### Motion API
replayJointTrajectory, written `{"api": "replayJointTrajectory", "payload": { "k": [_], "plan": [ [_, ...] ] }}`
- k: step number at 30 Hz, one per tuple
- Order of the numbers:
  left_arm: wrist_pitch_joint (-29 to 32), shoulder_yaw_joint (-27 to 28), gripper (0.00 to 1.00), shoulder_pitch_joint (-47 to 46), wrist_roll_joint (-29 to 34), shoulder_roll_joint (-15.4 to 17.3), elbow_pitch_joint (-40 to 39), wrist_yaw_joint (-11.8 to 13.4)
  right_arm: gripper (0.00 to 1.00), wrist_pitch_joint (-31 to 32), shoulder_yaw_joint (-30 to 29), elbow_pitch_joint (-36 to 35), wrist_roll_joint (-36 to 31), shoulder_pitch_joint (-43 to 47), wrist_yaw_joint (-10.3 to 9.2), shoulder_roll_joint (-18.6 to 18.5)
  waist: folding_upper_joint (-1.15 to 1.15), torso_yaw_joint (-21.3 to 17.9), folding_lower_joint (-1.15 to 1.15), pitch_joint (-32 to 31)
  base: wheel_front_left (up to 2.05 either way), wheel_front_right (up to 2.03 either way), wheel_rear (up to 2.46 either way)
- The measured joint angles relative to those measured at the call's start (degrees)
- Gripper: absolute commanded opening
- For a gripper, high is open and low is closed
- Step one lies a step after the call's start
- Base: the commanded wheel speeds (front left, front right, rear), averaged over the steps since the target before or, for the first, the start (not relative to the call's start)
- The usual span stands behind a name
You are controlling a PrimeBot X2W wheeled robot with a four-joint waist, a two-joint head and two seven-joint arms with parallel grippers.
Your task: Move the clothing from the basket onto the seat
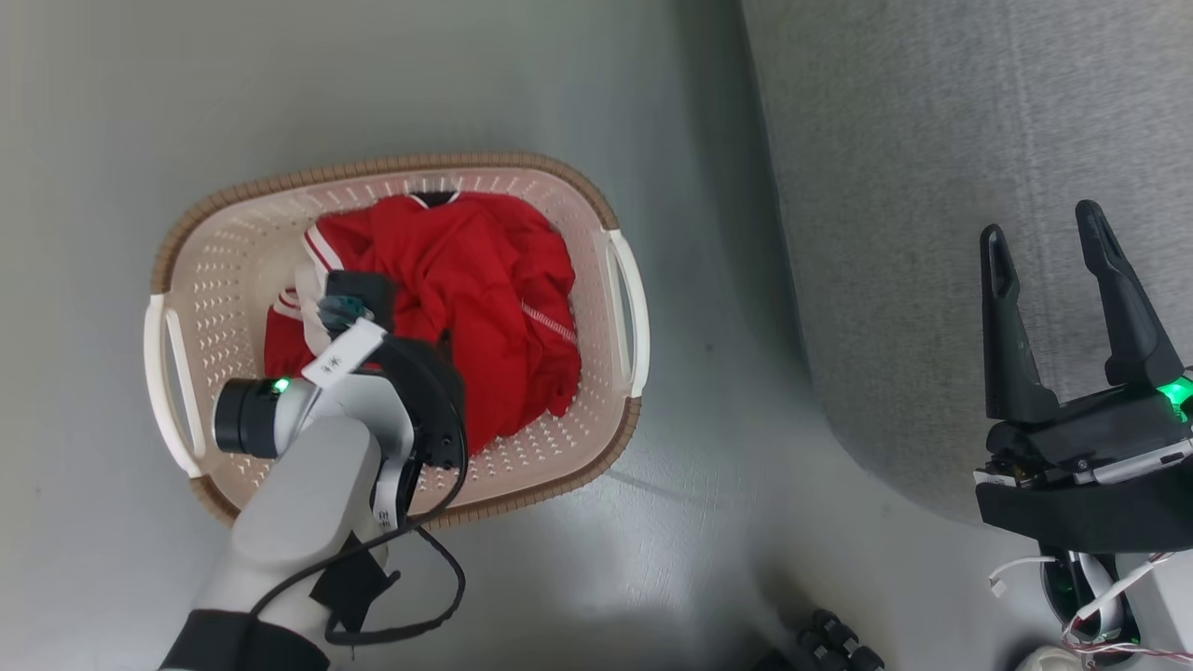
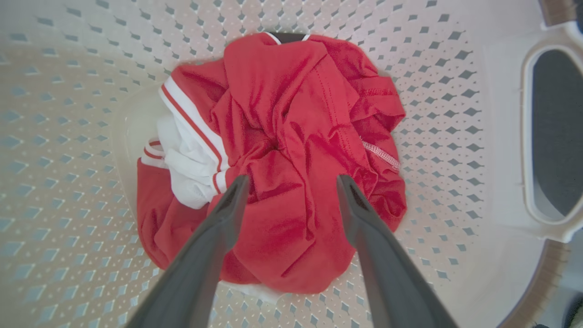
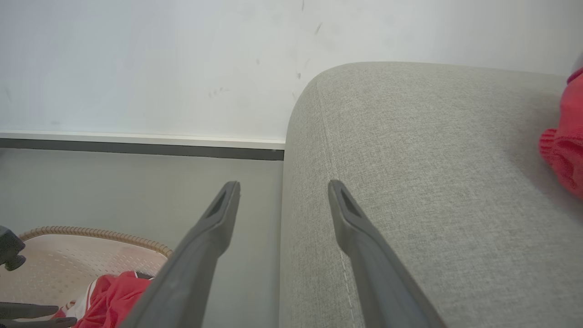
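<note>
Left wrist view: left end effector point(image 2: 292, 180) hangs open over the clothing point(image 2: 282, 114) in the basket point(image 2: 455, 114); a shallow pinch might catch one thin fold and slip. Right end effector point(image 1: 1042, 222) open too.

Bare floor point(image 1: 718, 373) between basket point(image 1: 373, 170) and seat point(image 1: 932, 233); basket walls loose around the heaped clothing point(image 1: 475, 280), open top

Under the dark grey left gripper point(image 2: 292, 180) the clothing point(image 2: 282, 136) is bright red, with white panels and white trim striped in red. Around it the basket point(image 2: 432, 114) is cream-white, patterned with small diamond holes, its rim brown and woven-looking. Beyond the black right gripper point(image 1: 1042, 222) the seat point(image 1: 932, 140) is flecked grey.
</note>
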Motion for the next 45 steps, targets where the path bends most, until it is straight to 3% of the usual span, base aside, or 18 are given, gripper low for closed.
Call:
{"api": "replayJointTrajectory", "payload": {
  "k": [20,29,32,42,43,45],
  "plan": [
    [1.04,1.11,1.0,-7.23,-0.63,-0.16,5.58,0.48,1.0,-0.02,-0.71,-1.74,-0.81,-0.4,1.51,0.78,0.0,0.27,0.0,8.05,0.0,0.0,0.0],
    [0.52,0.98,1.0,-8.3,-3.26,-0.22,6.83,-0.11,1.0,-0.29,-1.59,-2.63,-1.29,-0.46,1.57,0.93,-0.01,0.43,0.0,9.8,0.0,0.0,0.0],
    [0.2,0.67,1.0,-8.03,-7.26,-0.22,5.76,-0.59,1.0,-0.33,-1.4,-2.38,-1.48,-0.77,2.02,1.37,-0.01,0.13,0.0,9.9,0.0,0.0,0.0],
    [0.11,-5.09,0.99,-8.03,-9.36,-0.21,4.99,-0.58,1.0,-0.33,-1.21,-2.26,-1.94,-1.52,3.08,1.67,-0.01,-1.04,-0.01,10.64,0.0,0.0,0.0],
    [0.11,-5.63,0.72,-8.03,-9.36,-0.2,5.1,-0.58,1.0,-0.34,-1.24,-2.27,-2.16,-1.52,3.2,1.67,-0.01,-1.1,-0.01,10.74,0.0,0.0,0.0],
    [0.11,-6.56,0.42,-8.03,-9.36,-0.19,5.23,-0.54,1.0,-0.34,-1.3,-2.29,-2.47,-1.51,3.48,1.67,-0.01,-1.18,-0.01,10.85,0.0,0.0,0.0]
  ]
}}
